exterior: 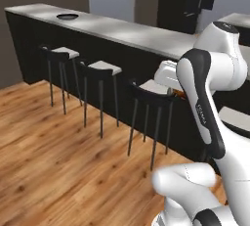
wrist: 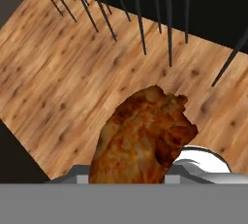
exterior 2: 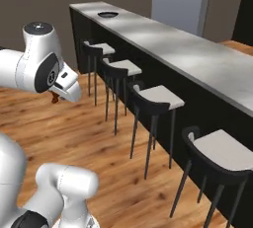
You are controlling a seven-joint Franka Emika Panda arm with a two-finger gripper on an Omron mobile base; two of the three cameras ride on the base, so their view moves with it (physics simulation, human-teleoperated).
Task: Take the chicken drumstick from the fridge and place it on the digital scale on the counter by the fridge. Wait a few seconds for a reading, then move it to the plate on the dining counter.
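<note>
One claw, fingers hidden behind the chicken drumstick; it appears clamped on the meat, which fills the lower centre of the hand view, base cut off. Beneath: wooden floor, stool legs at top. Dining table crosses the upper frame; plate small at its far end in the base views.

One chicken drumstick, one plate on one table, and four stools at its front
</note>
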